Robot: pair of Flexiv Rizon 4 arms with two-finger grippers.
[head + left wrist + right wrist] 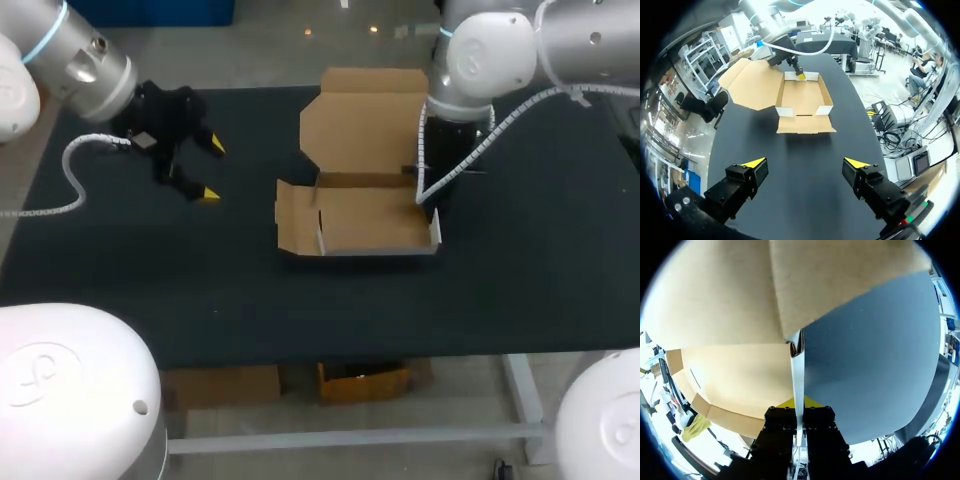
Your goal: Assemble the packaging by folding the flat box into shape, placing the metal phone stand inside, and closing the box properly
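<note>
**Box half-formed, right pincer clamped on its side wall**

**Head view.** The cardboard box [365, 220] sits near the middle of the black table [150, 280]. It is an open tray with its lid [365, 120] folded back towards 12 o'clock and 1 side flap [293, 215] lying out at 9 o'clock. The right arm [480, 60] comes in from 1 o'clock, and its wrist covers the tray's corner at 2 o'clock. The left gripper [212, 171] hovers well apart from the box, at the box's 10 o'clock. Its 2 yellow tips are spread wide with nothing between them.

**Left wrist view.** The left gripper's fingers stand far apart and empty. The box lies at 12 o'clock ahead of them, flap nearest, with bare table between. At the tray's far wall the right gripper [800, 75] points down, 1 yellow tip showing at the rim.

**Right wrist view.** The right gripper's 2 fingers are pressed together on the box's thin white wall [798, 370], which rises straight out from between them. The brown tray floor lies at 9 o'clock of that wall, and dark table at 3 o'clock.
</note>
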